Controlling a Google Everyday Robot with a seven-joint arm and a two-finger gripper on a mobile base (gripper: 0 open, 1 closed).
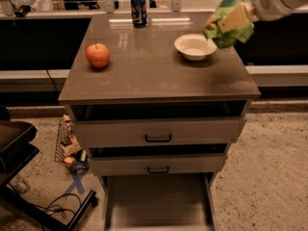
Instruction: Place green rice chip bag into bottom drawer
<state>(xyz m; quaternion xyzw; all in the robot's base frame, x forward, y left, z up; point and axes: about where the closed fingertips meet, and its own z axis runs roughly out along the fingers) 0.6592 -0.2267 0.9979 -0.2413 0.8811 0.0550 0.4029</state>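
Note:
My gripper (237,18) comes in from the upper right and is shut on the green rice chip bag (229,23). It holds the bag in the air just right of the white bowl (194,46), above the cabinet top's right edge. The bottom drawer (156,201) is pulled open at the foot of the cabinet, its plain grey floor bare. It lies well below and to the left of the bag.
A red apple (97,55) sits at the left of the cabinet top (144,76) and a blue soda can (139,10) at the back. Two upper drawers with black handles (158,138) are slightly ajar. A wire basket (67,146) and a dark cart (14,143) stand on the floor at left.

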